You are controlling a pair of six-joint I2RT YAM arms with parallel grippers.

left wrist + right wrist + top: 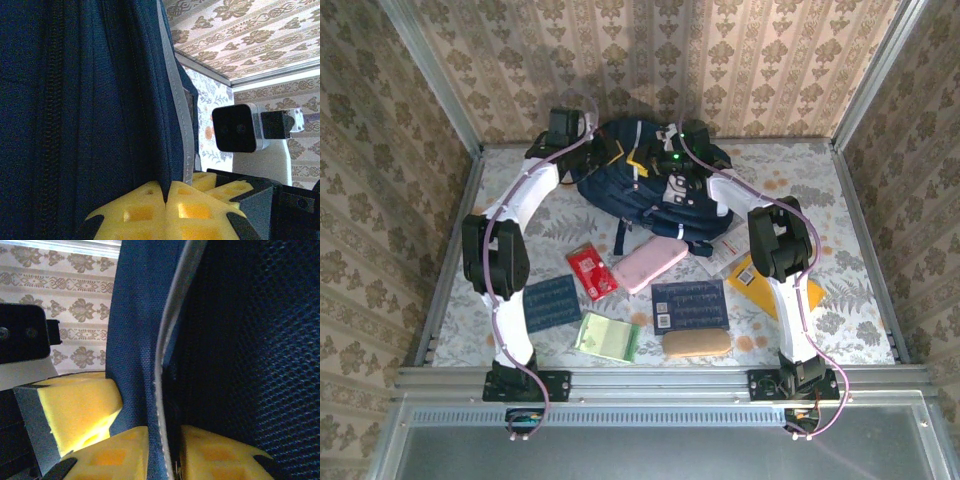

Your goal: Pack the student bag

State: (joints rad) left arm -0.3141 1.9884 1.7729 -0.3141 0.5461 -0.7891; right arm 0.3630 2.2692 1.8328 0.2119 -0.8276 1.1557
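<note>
Spreading the student bag (620,195) open likely wants equal, gentle pulls; left gripper (166,195) pinches a fabric fold; right gripper (165,450), still part open, has the white-trimmed edge between its pads.

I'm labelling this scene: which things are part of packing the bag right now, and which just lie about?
In the job: student bag; left gripper and right gripper, the left pinching its fabric, the right still part open around it.
Lying about, untouched: red packet, pink pouch, navy booklet, second navy booklet, green notebook, tan case, yellow envelope.
</note>
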